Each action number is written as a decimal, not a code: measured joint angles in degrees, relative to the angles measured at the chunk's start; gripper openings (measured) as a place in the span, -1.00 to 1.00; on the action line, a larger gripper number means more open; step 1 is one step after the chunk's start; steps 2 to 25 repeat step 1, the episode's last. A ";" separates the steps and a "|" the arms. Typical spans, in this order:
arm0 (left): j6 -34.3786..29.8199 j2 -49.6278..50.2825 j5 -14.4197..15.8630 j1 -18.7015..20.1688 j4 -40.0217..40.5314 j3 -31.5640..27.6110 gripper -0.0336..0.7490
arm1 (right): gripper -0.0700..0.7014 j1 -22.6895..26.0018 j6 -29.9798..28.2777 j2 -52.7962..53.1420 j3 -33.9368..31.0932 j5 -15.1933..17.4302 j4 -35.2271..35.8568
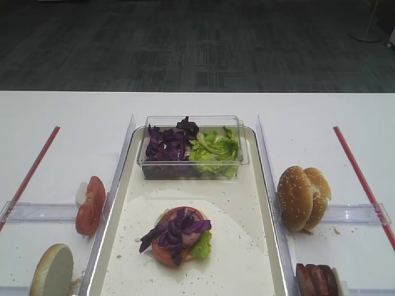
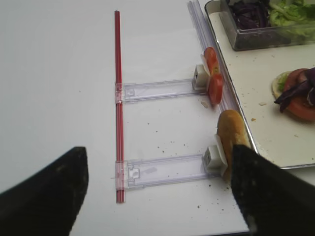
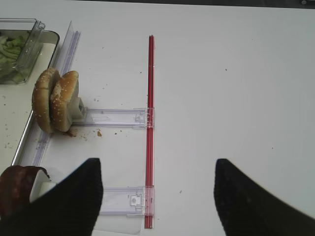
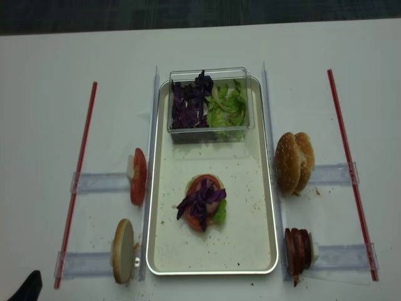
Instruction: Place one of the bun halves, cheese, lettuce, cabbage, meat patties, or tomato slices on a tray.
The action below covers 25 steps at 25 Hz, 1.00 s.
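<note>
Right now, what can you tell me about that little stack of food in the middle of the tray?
The stack lies flat on the tray's speckled cream floor, toward the front and apart from the clear box. A red tomato slice shows on it, dark purple cabbage shreds are draped across the top, and light green lettuce pokes out at one edge.

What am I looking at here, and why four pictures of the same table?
It is a two-armed robot building a burger. Two cameras look down from above; two ride on the wrists, so the dark shapes are the open left gripper and right gripper, both holding nothing. On the tray sits a stack topped with purple cabbage, behind it a clear box of greens. Beside the tray stand bun halves, tomato slices and meat patties.
</note>
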<state>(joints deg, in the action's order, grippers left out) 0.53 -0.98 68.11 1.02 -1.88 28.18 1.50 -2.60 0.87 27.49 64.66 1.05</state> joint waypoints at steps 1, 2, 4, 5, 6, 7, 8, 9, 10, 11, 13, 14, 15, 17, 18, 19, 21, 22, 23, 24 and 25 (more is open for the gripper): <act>0.00 0.00 0.00 0.00 0.00 0.00 0.48 | 0.50 0.00 0.00 0.00 0.00 0.00 0.00; 0.00 0.00 0.00 0.00 0.00 0.00 0.48 | 0.50 0.00 0.00 0.00 0.00 0.00 0.00; 0.00 0.00 0.00 0.00 0.00 0.00 0.48 | 0.50 0.00 0.00 0.00 0.00 0.00 0.00; 0.00 0.00 0.00 0.00 0.00 0.00 0.48 | 0.50 0.00 0.00 0.00 0.00 0.00 0.00; 0.00 0.00 0.00 0.00 0.00 0.00 0.48 | 0.50 0.00 0.00 0.00 0.00 0.00 0.00; 0.00 0.00 0.00 0.00 0.00 0.00 0.48 | 0.50 0.00 0.00 0.00 0.00 0.00 0.00; 0.00 0.00 0.00 0.00 0.00 0.00 0.48 | 0.50 0.00 0.00 0.00 0.00 0.00 0.00; 0.00 0.00 0.00 0.00 0.00 0.00 0.48 | 0.50 0.00 0.00 0.00 0.00 0.00 0.00; 0.00 0.00 0.00 0.00 0.00 0.00 0.48 | 0.50 0.00 0.00 0.00 0.00 0.00 0.00; 0.00 0.00 0.00 0.00 0.00 0.00 0.48 | 0.50 0.00 0.00 0.00 0.00 0.00 0.00; 0.00 0.00 0.00 0.00 0.00 0.00 0.48 | 0.50 0.00 0.00 0.00 0.00 0.00 0.00; 0.00 0.00 0.00 0.00 0.00 0.00 0.48 | 0.50 0.00 0.00 0.00 0.00 0.00 0.00; 0.00 0.00 0.00 0.00 0.00 0.00 0.48 | 0.50 0.00 0.00 0.00 0.00 0.00 0.00; 0.00 0.00 0.00 0.00 0.00 0.00 0.48 | 0.50 0.00 0.00 0.00 0.00 0.00 0.00; 0.00 0.00 0.00 0.00 0.00 0.00 0.48 | 0.50 0.00 0.00 0.00 0.00 0.00 0.00; 0.00 0.00 0.00 0.00 0.00 0.00 0.48 | 0.50 0.00 0.00 0.00 0.00 0.00 0.00; 0.00 0.00 0.00 0.00 0.00 0.00 0.48 | 0.50 0.00 0.00 0.00 0.00 0.00 0.00; 0.00 0.00 0.00 0.00 0.00 0.00 0.48 | 0.50 0.00 0.00 0.00 0.00 0.00 0.00; 0.00 0.00 0.00 0.00 0.00 0.00 0.48 | 0.50 0.00 0.00 0.00 0.00 0.00 0.00; 0.00 0.00 0.00 0.00 0.00 0.00 0.48 | 0.50 0.00 0.00 0.00 0.00 0.00 0.00; 0.00 0.00 0.00 0.00 0.00 0.00 0.48 | 0.50 0.00 0.00 0.00 0.00 0.00 0.00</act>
